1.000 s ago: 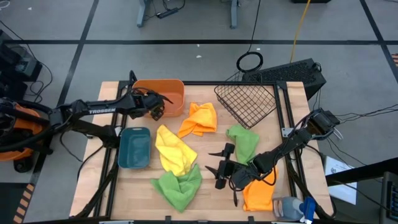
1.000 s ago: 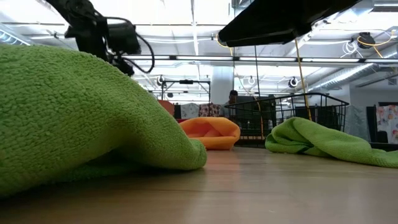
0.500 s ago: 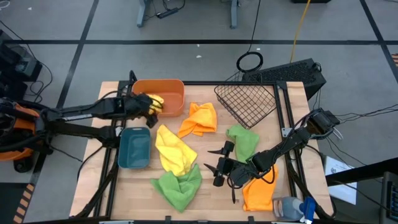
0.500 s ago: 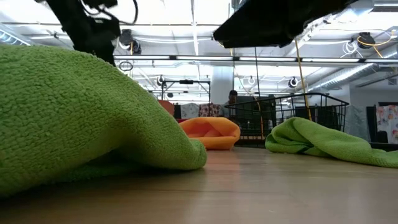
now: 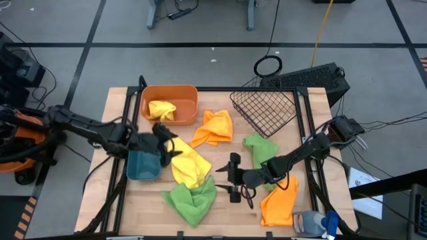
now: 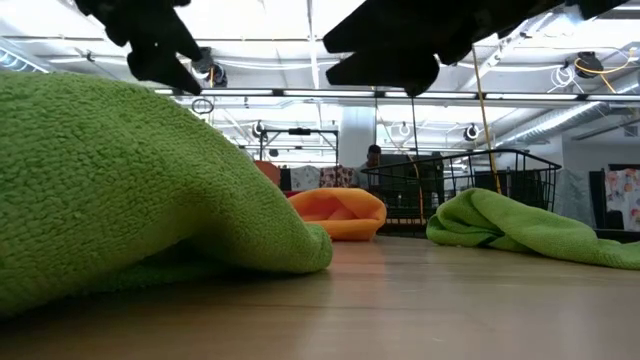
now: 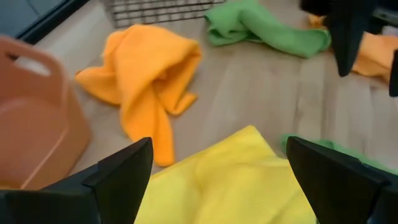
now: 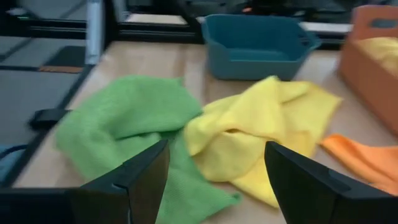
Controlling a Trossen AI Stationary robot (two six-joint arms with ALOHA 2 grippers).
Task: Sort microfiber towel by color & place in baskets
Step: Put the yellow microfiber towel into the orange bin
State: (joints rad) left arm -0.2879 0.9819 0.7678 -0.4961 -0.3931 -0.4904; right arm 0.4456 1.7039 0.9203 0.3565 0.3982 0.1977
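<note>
On the counter (image 5: 293, 127) the orange tub (image 5: 171, 103) stands at the far left with its long side running left to right, and a crumpled yellow towel (image 5: 161, 109) lies inside it toward its left end. Just near of it and slightly left sits the teal-blue tub (image 5: 143, 162), its long side running near to far; no towel shows in it from above or in the right wrist view. The dark wire-mesh basket (image 5: 264, 109) stands at the far right, turned at an angle to the counter's edges, and nothing coloured shows through its mesh. The other towels lie loose on the wood: an orange towel (image 5: 213, 128) just right of the orange tub, a larger yellow towel (image 5: 189, 162) stretched from far left to near right beside the teal-blue tub, a green towel (image 5: 191, 198) at the near edge touching it, a second green towel (image 5: 261, 151) near of the wire-mesh basket, and a second orange towel (image 5: 279, 205) at the near right, next to a spray bottle (image 5: 313, 222). The left gripper (image 5: 165, 141) hovers over the far end of the larger yellow towel, between the two tubs, its fingers spread wide and holding nothing. The right gripper (image 5: 233, 177) hangs between the two green towels, pointing left, its fingers also parted and empty.
</note>
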